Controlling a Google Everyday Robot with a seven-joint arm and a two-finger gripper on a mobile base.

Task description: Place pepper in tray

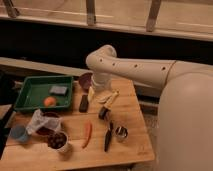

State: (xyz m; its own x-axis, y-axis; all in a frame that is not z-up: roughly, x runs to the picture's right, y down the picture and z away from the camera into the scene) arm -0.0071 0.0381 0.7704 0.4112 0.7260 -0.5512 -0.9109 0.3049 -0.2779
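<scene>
The pepper point(87, 135), slim and orange-red, lies on the wooden table point(130, 117) near the front middle, left of a black-handled knife point(108, 136). The green tray point(30, 80) sits at the back left and holds a round orange fruit point(49, 101) and a grey sponge point(58, 90). My white arm reaches in from the right and bends down by the tray's right end. My gripper point(94, 92) hangs there, high over the table between the tray and a yellowish item point(110, 97), well behind the pepper.
A purple bowl point(86, 80) stands right of the tray. A black flat object point(84, 102) and a small black item point(103, 112) lie mid-table. A metal cup point(120, 132), a white cup of dark food point(57, 141), a blue cup point(19, 133) and crumpled plastic point(37, 121) are in front.
</scene>
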